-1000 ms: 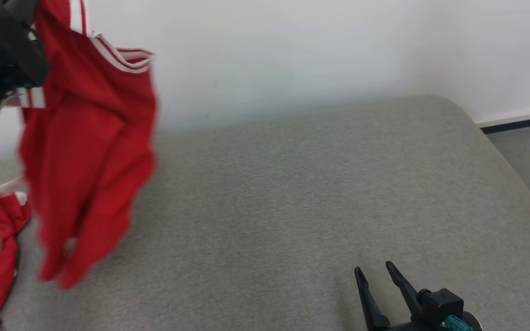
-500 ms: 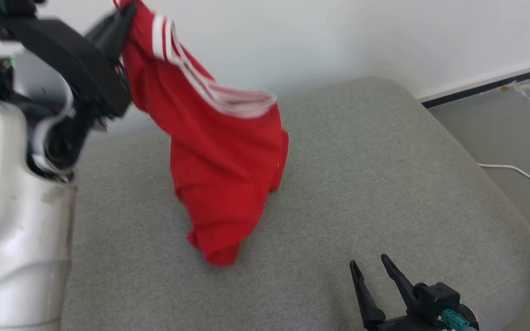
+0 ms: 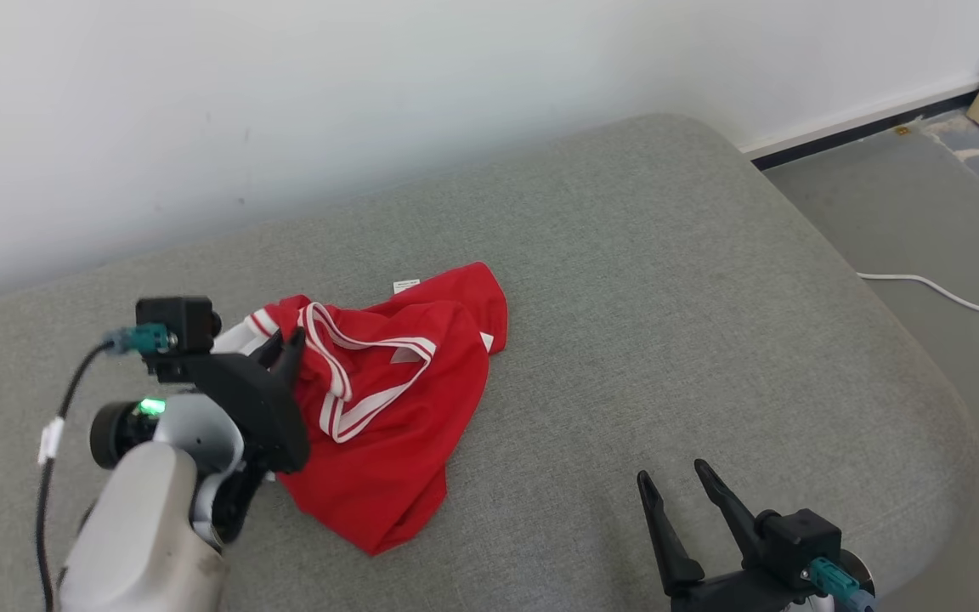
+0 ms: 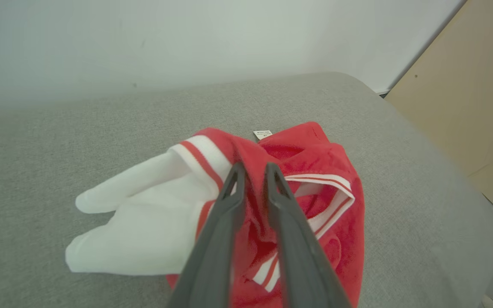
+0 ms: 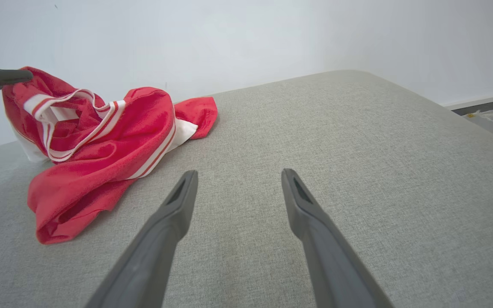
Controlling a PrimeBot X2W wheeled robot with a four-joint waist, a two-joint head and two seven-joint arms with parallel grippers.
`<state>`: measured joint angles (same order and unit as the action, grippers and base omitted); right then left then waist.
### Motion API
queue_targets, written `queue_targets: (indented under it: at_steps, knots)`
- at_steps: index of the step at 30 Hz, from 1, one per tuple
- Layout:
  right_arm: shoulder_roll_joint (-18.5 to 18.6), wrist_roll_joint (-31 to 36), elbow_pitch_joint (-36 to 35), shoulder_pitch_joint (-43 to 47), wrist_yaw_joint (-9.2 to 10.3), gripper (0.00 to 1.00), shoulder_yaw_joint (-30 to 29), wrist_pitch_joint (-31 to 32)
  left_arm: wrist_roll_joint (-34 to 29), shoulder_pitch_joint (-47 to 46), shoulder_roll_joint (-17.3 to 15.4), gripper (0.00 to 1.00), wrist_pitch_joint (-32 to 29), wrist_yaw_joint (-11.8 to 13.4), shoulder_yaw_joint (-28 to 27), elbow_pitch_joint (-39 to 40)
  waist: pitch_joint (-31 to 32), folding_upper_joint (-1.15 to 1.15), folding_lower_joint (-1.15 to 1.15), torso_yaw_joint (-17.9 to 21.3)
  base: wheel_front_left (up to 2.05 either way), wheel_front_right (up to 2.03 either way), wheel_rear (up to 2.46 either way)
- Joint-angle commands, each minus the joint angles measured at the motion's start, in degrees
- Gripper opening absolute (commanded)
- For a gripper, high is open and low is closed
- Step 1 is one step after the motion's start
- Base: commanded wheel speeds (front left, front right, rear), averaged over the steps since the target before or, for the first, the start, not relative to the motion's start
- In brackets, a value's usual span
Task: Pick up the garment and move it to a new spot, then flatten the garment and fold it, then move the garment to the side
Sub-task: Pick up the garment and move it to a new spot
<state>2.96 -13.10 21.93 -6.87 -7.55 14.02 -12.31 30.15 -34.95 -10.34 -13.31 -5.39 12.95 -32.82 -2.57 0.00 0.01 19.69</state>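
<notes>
The left gripper was clamped on the red jersey's raised left edge. The jersey lay crumpled mid-cushion, spreading rightward. The right gripper, jaws wide and empty, stood well apart.

head high, wrists low, toward garment
</notes>
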Motion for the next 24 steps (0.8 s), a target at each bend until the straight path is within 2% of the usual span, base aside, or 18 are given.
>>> queue_targets:
  at_steps: [1,4,9,10,13,18,24]
  knots:
    - [0.0,0.3,0.0,-0.4,0.12,1.00,-0.4,0.2,-0.9,1.4,0.8,1.00,2.7,0.3,0.2,-1.3,0.2,0.00,-0.01,-0.5,0.00,0.00,0.00]
    - [0.4,0.6,-0.3,-0.5,0.12,1.00,-1.0,0.4,-1.3,2.4,1.5,1.00,6.1,0.7,0.2,-2.5,0.4,0.00,-0.01,-1.3,0.00,0.00,0.00]
    - [1.1,1.4,-0.9,-0.4,0.12,1.00,-2.5,0.8,-2.2,5.3,2.2,1.00,17.4,0.1,-0.1,-2.5,1.7,0.00,-0.01,-3.9,0.00,0.00,0.00]
    - [1.2,1.6,-1.3,0.3,0.12,1.00,-3.5,0.9,-2.9,6.8,2.1,1.00,21.9,0.3,-0.2,-1.8,2.5,0.00,-0.01,-5.4,0.00,0.00,0.00]
    - [1.5,2.1,-2.1,0.9,0.12,1.00,-4.8,1.1,-3.4,9.9,1.9,1.00,26.6,0.9,-1.2,0.1,3.7,0.00,-0.01,-7.7,0.00,0.00,0.00]
    - [2.3,2.5,-3.1,1.3,0.12,1.00,-5.8,2.0,-6.7,16.5,0.6,1.00,28.5,1.8,-2.5,6.7,5.6,0.00,-0.01,-11.1,0.00,0.00,0.00]
    - [3.2,2.2,-3.7,2.6,0.12,1.00,-6.4,2.5,-10.0,26.6,0.0,1.00,28.5,3.6,-7.4,16.9,7.4,0.00,-0.01,-13.7,0.00,0.00,0.00]
